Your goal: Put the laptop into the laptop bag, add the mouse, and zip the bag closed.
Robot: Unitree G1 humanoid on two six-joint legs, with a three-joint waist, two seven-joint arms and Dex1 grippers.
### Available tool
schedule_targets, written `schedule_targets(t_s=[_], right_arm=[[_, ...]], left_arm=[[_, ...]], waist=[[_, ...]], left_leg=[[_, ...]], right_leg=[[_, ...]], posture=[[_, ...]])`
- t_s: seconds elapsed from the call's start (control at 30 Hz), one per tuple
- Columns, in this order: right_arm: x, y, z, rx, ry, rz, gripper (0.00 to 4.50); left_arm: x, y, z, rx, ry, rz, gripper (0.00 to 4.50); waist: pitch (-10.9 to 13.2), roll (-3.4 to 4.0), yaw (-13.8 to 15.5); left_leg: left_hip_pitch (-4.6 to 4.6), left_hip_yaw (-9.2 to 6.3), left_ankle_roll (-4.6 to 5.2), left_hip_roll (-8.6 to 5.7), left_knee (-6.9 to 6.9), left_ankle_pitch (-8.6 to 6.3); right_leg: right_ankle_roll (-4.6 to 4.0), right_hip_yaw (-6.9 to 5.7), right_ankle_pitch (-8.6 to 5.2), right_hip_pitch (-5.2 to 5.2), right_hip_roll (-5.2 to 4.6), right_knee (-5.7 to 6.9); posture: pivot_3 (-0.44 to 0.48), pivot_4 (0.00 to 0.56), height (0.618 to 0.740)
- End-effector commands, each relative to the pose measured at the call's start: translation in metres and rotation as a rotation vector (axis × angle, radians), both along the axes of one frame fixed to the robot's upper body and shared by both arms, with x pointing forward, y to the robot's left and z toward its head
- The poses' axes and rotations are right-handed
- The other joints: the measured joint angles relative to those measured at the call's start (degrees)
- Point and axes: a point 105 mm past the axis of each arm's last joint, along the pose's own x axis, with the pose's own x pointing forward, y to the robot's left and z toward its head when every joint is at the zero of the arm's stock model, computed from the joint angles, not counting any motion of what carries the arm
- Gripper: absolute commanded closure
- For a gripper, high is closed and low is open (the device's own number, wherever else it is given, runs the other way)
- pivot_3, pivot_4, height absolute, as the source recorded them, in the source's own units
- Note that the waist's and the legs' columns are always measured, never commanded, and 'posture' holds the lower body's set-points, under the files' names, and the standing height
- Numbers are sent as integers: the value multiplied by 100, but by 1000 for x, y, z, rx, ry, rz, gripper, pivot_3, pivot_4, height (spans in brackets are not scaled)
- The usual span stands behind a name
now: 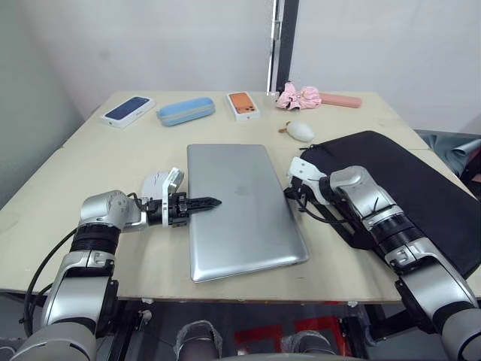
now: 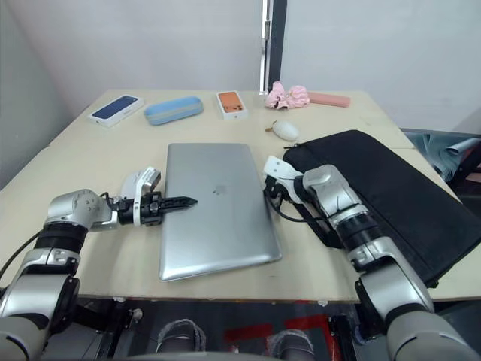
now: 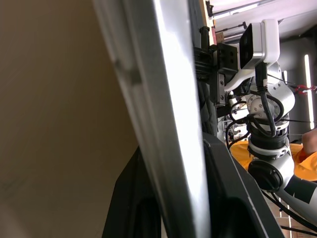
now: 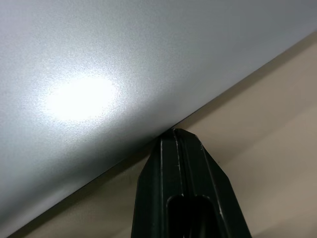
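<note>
Head views, laptop: the closed silver laptop (image 1: 240, 210) lies tilted mid-tabletop (image 1: 113, 158), its left edge lifted, its near edge close to the tabletop's front edge.
Head views, laptop bag: the black laptop bag (image 1: 409, 184) lies flat to the right of the laptop, just beside it.
Head views, mouse: a small white mouse (image 1: 159, 181) sits at the laptop's left edge, partly behind the left wrist.
Head views, left gripper: the left gripper (image 1: 209, 202) reaches in from the left, its fingers pinching the laptop's left edge.
Head views, right gripper: the right gripper (image 1: 288, 193) is at the laptop's right edge; I cannot tell how its fingers stand.
Head views, far side: a dark blue phone box (image 1: 128, 110), a light blue case (image 1: 186, 110), an orange phone box (image 1: 243, 105), a pink umbrella (image 1: 316, 97) and a fluffy white oval (image 1: 301, 131).
Left wrist view: the laptop's edge (image 3: 163, 119) runs between the black fingers (image 3: 233, 198), which pinch it.
Right wrist view: a black finger (image 4: 183, 188) touches the laptop's edge (image 4: 124, 74) where it meets the tabletop (image 4: 277, 124).
</note>
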Motion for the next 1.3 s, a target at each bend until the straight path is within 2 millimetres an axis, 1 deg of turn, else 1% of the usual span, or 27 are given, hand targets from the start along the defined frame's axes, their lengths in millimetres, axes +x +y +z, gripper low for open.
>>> schedule_targets(t_s=[0.03,0.07,0.13,0.2,0.27,0.33,0.37,0.4,0.43,0.47,0.5,0.53,0.57,0.63,0.73,0.83,0.87,0.93,1.0,1.07,1.17,1.23,1.3], right_arm=[[2,12,29,47,-75,49,4500],[2,11,36,57,-86,47,4500],[-1,11,60,102,-118,49,4500],[-11,9,86,166,-139,60,4500],[-21,3,108,212,-169,46,4500],[-30,-8,122,249,-179,9,4500],[-34,-18,128,267,-175,-26,4500],[-37,-24,132,278,-170,-49,4500],[-44,-38,137,285,-168,-82,4500],[-50,-47,140,287,-165,-102,3969],[-56,-60,143,279,-169,-139,3653],[-66,-75,148,276,-169,-172,3275],[-73,-84,151,273,-168,-192,2957],[-97,-95,155,245,-150,-190,2315],[-122,-101,157,204,-126,-180,1297],[-141,-106,156,180,-106,-168,270],[-145,-106,156,177,-102,-165,12],[-148,-111,153,168,-90,-195,12],[-142,-115,135,120,-60,-253,12],[-130,-116,122,93,-61,-300,12],[-102,-127,110,73,-100,-429,12],[-93,-127,105,84,-109,-448,12],[-85,-126,95,83,-101,-468,12]], left_arm=[[4,-5,24,48,-103,-31,4017],[4,-4,27,50,-109,-34,4055],[-1,-2,40,53,-133,-55,4098],[-9,1,51,66,-159,-76,4116],[-15,6,58,83,-171,-78,4160],[-22,11,64,76,-176,-82,4160],[-25,14,66,79,-169,-80,4160],[-28,16,67,81,-164,-79,4160],[-33,19,69,81,-157,-82,4160],[-37,21,70,82,-154,-85,4163],[-40,24,71,83,-149,-84,4163],[-42,27,73,78,-147,-83,4163],[-44,28,74,75,-146,-81,4163],[-45,30,76,77,-144,-80,4163],[-45,32,80,66,-146,-75,4163],[-45,33,84,49,-145,-68,4163],[-45,33,85,44,-145,-68,4163],[-45,33,85,36,-139,-68,4163],[-47,32,85,33,-127,-78,4163],[-45,31,86,23,-122,-81,4163],[-41,28,88,15,-121,-76,4163],[-40,26,87,11,-120,-78,4163],[-39,24,84,12,-114,-76,4163]], waist=[[3,0,0],[6,0,-1],[31,-2,0],[34,-2,5],[35,-3,-2],[35,-3,-4],[35,-4,0],[35,-4,4],[35,-3,16],[35,-4,31],[35,-4,42],[35,-4,61],[41,-4,94],[43,-5,126],[44,-6,143],[45,-7,127],[45,-7,118],[45,-7,98],[45,-8,88],[45,-7,71],[45,-7,54],[46,-7,60],[46,-7,73]], left_leg=[[-1,0,0,0,-2,0],[-3,0,0,0,-5,0],[-8,0,0,0,-9,0],[-40,-1,0,0,-10,2],[-89,-4,3,2,-8,8],[-90,-4,8,9,-13,12],[-89,-5,6,13,-19,12],[-89,-8,1,19,-23,12],[-89,-8,-7,22,-26,9],[-89,-9,-13,22,-30,8],[-90,-10,-17,23,-31,6],[-91,-10,-18,22,-32,4],[-91,-10,-24,22,-32,1],[-91,-11,-26,22,-33,-1],[-82,-10,-26,23,-29,-1],[-58,-1,-27,23,-24,-1],[-56,3,-26,23,-20,-1],[-55,7,-25,23,-11,-1],[-55,7,-25,23,-2,-2],[-55,6,-25,24,3,-2],[-55,6,-24,24,16,-1],[-57,6,-24,22,24,-1],[-57,5,-24,22,26,-1]], right_leg=[[0,0,0,0,0,-4],[0,-2,0,-2,0,-7],[0,-3,0,-7,1,-11],[-1,-4,2,-38,3,-9],[0,-5,4,-83,9,-4],[-7,-6,1,-90,17,1],[-13,-10,-3,-90,20,1],[-18,-13,-6,-90,24,-1],[-19,-15,-7,-90,27,-3],[-20,-16,-8,-90,27,-6],[-20,-17,-8,-89,27,-11],[-20,-18,-8,-88,27,-14],[-19,-18,-8,-87,26,-16],[-18,-18,-7,-86,25,-16],[-17,-15,-7,-82,24,-8],[-17,-6,-7,-70,24,-3],[-16,-2,-7,-71,24,-1],[-16,3,-8,-73,23,8],[-15,5,-8,-73,23,16],[-16,5,-8,-72,24,18],[-15,8,-8,-75,23,34],[-15,11,-8,-77,21,42],[-14,10,-8,-77,21,44]], posture=[[0,150,740],[0,150,740],[0,150,740],[0,150,740],[0,150,740],[0,150,740],[0,150,740],[0,150,740],[0,150,740],[0,150,740],[0,150,740],[0,150,740],[0,150,740],[0,150,740],[0,150,740],[0,150,740],[0,150,740],[0,150,740],[0,150,740],[0,150,740],[0,150,740],[0,150,740],[0,150,740]])
